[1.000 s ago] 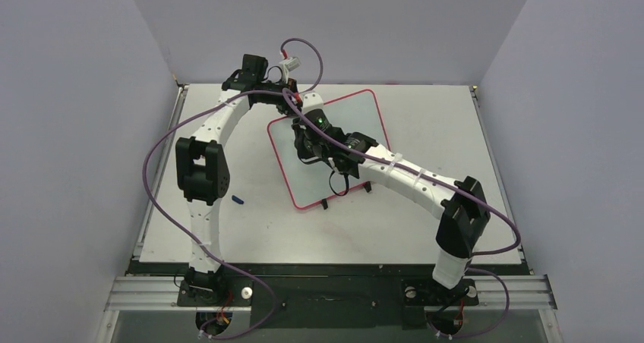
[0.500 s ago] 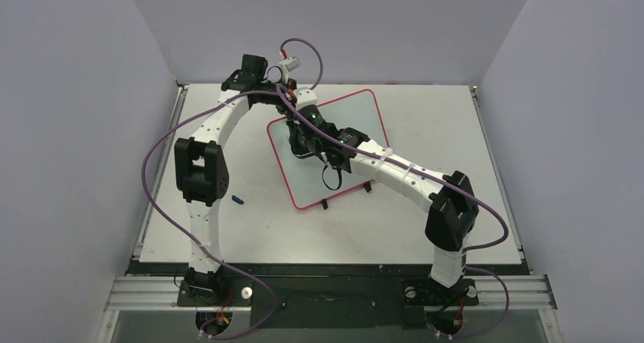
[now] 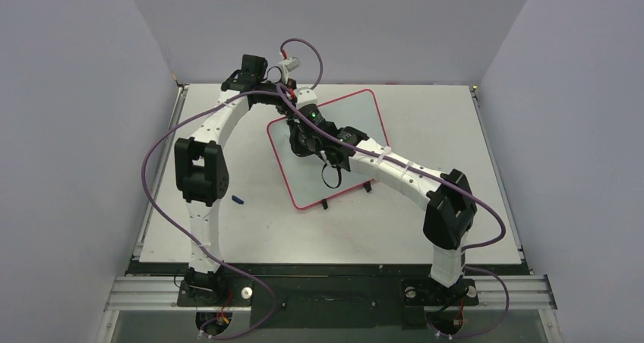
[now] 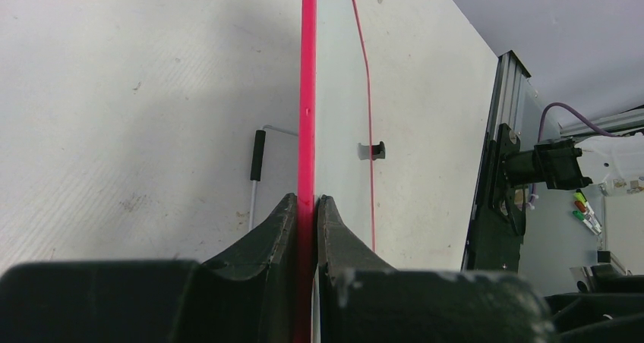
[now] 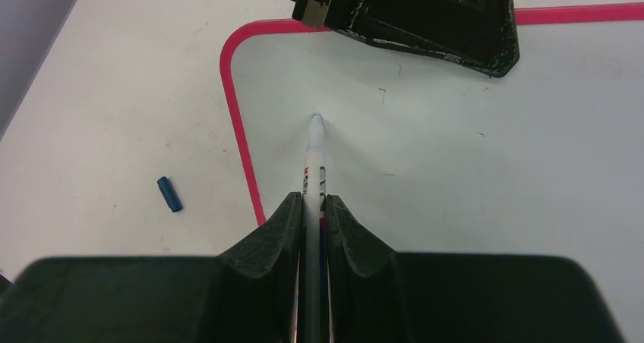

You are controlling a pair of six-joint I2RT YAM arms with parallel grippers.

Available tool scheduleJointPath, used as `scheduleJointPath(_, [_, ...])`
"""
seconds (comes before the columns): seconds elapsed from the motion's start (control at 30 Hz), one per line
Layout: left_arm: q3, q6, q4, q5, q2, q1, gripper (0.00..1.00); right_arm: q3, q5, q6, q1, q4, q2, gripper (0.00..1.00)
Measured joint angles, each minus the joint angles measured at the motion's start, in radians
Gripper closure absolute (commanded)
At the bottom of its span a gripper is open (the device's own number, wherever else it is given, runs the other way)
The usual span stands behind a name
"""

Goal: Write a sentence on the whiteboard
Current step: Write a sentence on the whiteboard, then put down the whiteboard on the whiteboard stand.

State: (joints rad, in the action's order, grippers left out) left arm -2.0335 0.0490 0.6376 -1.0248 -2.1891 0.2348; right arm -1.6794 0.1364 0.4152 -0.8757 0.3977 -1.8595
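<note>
The whiteboard [image 3: 358,117] lies turned at an angle on the table, with its red rim and two black clips [image 3: 324,204] on the near edge. My left gripper [image 3: 292,112] is shut on the rim [image 4: 307,92] at the far edge, near the left corner; it also shows in the right wrist view [image 5: 410,17]. My right gripper [image 3: 305,143] is shut on a white marker [image 5: 314,157]. The marker tip [image 5: 317,118] points at the board [image 5: 471,176] near that corner and seems to touch it. No blue letters of the sentence show, only a few faint specks.
A blue marker cap [image 3: 238,200] lies on the table left of the board, also in the right wrist view [image 5: 169,193]. A thin wire leg with a black tip [image 4: 258,155] lies beside the board's rim. Grey walls enclose the table on three sides.
My right arm has moved the marker toward the board's far left corner, mostly in the first half second. The left arm and the board have not moved.
</note>
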Motion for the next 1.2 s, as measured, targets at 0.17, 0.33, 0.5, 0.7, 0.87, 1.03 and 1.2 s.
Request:
scheduleJointPath(0.17, [0.0,0.001,-0.002,0.002,0.0,0.0,1.0,0.015,-0.003,0.005,0.0,-0.011,0.0,1.0])
scheduleJointPath(0.33, [0.003,0.007,-0.006,0.003,0.0,0.0,1.0,0.085,-0.017,0.019,-0.003,-0.039,0.01,1.0])
scheduleJointPath(0.5, [0.003,0.006,-0.006,0.003,0.001,0.0,1.0,0.184,-0.018,0.035,-0.003,-0.048,0.028,1.0])
scheduleJointPath(0.7, [0.003,0.006,-0.006,0.003,0.001,0.0,1.0,0.268,-0.018,0.055,-0.01,-0.045,0.078,1.0])
scheduleJointPath(0.87, [0.005,0.006,-0.006,0.003,0.002,0.0,1.0,0.284,-0.034,0.071,-0.015,-0.045,0.131,1.0])
scheduleJointPath(1.03, [0.014,0.006,-0.013,0.007,0.005,0.0,1.0,0.284,-0.066,0.081,-0.016,-0.046,0.198,1.0])
scheduleJointPath(1.2, [0.018,0.006,-0.014,0.008,0.005,-0.002,0.99,0.284,-0.119,0.107,-0.006,-0.059,0.235,1.0])
